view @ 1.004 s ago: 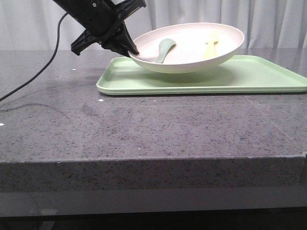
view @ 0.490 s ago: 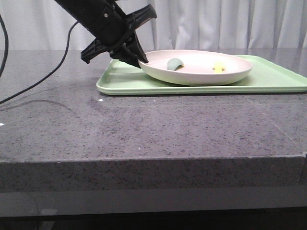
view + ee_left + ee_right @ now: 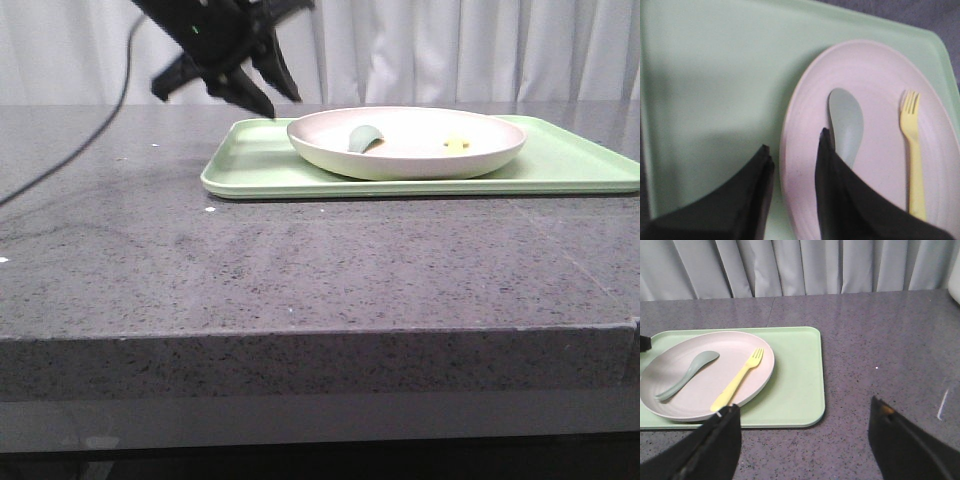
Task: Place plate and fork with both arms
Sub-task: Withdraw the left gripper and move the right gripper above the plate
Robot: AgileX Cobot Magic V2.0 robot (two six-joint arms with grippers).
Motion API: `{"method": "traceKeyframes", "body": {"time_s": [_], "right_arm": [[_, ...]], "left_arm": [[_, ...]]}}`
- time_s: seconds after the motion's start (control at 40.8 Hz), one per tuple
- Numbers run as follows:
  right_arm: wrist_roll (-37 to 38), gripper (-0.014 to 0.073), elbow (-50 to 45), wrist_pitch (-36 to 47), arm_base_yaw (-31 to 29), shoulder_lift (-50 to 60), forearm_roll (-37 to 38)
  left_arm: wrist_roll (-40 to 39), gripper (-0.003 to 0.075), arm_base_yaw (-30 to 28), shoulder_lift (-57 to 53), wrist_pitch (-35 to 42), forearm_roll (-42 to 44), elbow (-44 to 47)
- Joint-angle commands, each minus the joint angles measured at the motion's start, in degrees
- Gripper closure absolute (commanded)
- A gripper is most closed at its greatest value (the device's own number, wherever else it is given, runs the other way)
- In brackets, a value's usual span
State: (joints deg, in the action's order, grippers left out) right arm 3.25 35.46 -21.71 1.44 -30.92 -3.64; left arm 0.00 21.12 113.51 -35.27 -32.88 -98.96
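Plate (image 3: 406, 150) on tray (image 3: 560, 165), just below open left end effector (image 3: 262, 105)

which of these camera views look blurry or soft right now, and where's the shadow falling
Front view: the black left gripper is motion-smeared; the pale-green tray is sharp. Left wrist view: soft throughout, with the fingers' shadow on the tray beside the off-white plate. Right wrist view: sharp on the yellow fork.
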Motion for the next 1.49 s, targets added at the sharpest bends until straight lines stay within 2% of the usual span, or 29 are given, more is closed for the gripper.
{"method": "traceKeyframes", "body": {"time_s": [0.0,0.098,0.147,0.294,0.514,0.882,1.078,1.47], "right_arm": [[-0.7,0.0041,2.1,4.6,0.1,-0.4,-0.2],[-0.7,0.0041,2.1,4.6,0.1,-0.4,-0.2],[-0.7,0.0041,2.1,4.6,0.1,-0.4,-0.2],[-0.7,0.0041,2.1,4.6,0.1,-0.4,-0.2],[-0.7,0.0041,2.0,4.6,0.1,-0.4,-0.2],[-0.7,0.0041,2.0,4.6,0.1,-0.4,-0.2],[-0.7,0.0041,2.0,4.6,0.1,-0.4,-0.2],[-0.7,0.0041,2.0,3.8,0.1,-0.5,-0.2]], "left_arm": [[-0.4,0.0494,-1.8,-6.9,1.5,2.4,-2.3],[0.0,0.0517,-3.0,-9.1,-1.1,6.7,-2.3],[0.0,0.0556,-3.0,-10.2,-2.6,9.3,-2.3],[0.0,0.0738,-2.9,-13.1,-4.8,16.3,-2.0],[0.0,0.0738,-3.8,-22.9,0.3,21.0,6.5],[0.0,0.0738,-8.9,-45.5,9.3,30.2,32.7],[-0.5,0.0738,-9.0,-58.4,15.2,30.9,45.2],[-1.9,0.0738,-13.0,-82.9,17.0,30.9,63.6]]}}
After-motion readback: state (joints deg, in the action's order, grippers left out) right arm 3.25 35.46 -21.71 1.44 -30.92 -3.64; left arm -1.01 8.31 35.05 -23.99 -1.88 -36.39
